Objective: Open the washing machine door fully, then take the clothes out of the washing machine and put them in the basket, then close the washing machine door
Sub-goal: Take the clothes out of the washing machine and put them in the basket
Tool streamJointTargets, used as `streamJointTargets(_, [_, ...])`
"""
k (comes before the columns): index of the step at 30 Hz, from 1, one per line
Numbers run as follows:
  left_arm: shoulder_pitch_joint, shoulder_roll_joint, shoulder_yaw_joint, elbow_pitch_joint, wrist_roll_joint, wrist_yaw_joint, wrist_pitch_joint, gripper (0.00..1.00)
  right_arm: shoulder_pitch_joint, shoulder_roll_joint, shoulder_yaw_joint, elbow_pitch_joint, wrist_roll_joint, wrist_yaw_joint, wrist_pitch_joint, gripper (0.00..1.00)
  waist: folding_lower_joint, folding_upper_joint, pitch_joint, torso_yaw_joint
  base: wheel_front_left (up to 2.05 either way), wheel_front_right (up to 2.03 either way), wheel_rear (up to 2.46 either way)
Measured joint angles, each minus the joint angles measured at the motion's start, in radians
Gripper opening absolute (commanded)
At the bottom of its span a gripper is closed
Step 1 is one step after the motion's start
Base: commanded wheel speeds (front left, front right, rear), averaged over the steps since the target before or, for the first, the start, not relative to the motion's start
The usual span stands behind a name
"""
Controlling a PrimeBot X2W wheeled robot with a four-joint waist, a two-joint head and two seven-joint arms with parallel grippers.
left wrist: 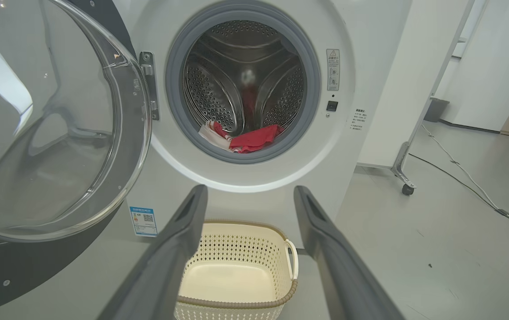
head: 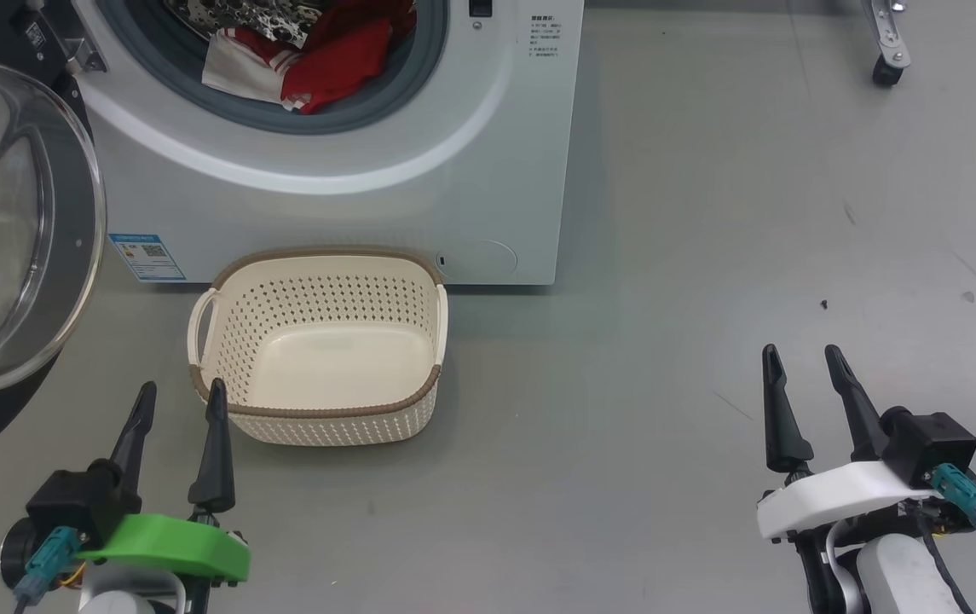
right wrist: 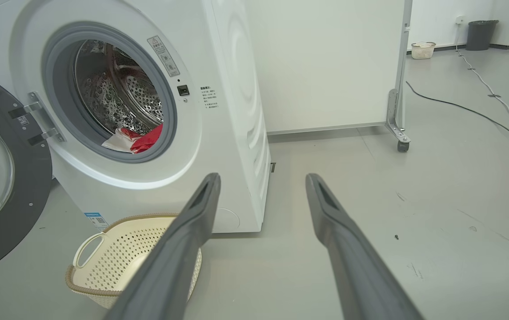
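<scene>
**A:** What sits furthest left?

**B:** The washing machine door point(head: 19, 222). It is swung wide open on its hinge, with its clear glass bowl bulging out inside the black rim.

**A:** And the left gripper?

**B:** The left gripper point(head: 181, 386) hovers low over the grey floor point(head: 624, 384). Its jaws are spread apart with nothing between them. The tips are just beside the basket's near left corner, not touching it.

**A:** Where is the basket?

**B:** The basket point(head: 326, 426) stands upright on the floor, right in front of the washing machine point(head: 351, 213) and below its opening. There is nothing in it. A small blue label sticker point(head: 147, 256) sits on the machine's front, low and to the basket's left.

**A:** And the clothes?

**B:** The clothes point(head: 326, 68) lie in the bottom of the steel drum point(left wrist: 245, 80), bunched against the grey seal. They are red fabric with a white piece and striped trim on the left.

**A:** What about the right side?

**B:** The right gripper point(head: 801, 351) is well apart from the machine, over bare floor. Its jaws are also wide and holding nothing. Beyond it, a caster point(head: 886, 68) of a wheeled panel rests on the floor.
</scene>
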Motion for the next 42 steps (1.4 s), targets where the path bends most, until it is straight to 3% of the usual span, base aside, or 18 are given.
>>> streamJointTargets(42, [0.007, 0.0, -0.011, -0.014, 0.006, -0.007, 0.0, 1.0, 0.007, 0.0, 0.0, 0.006, -0.009, 0.001, 0.0, 1.0, 0.0, 0.0, 0.022, 0.007, 1.13, -1.13, 0.0])
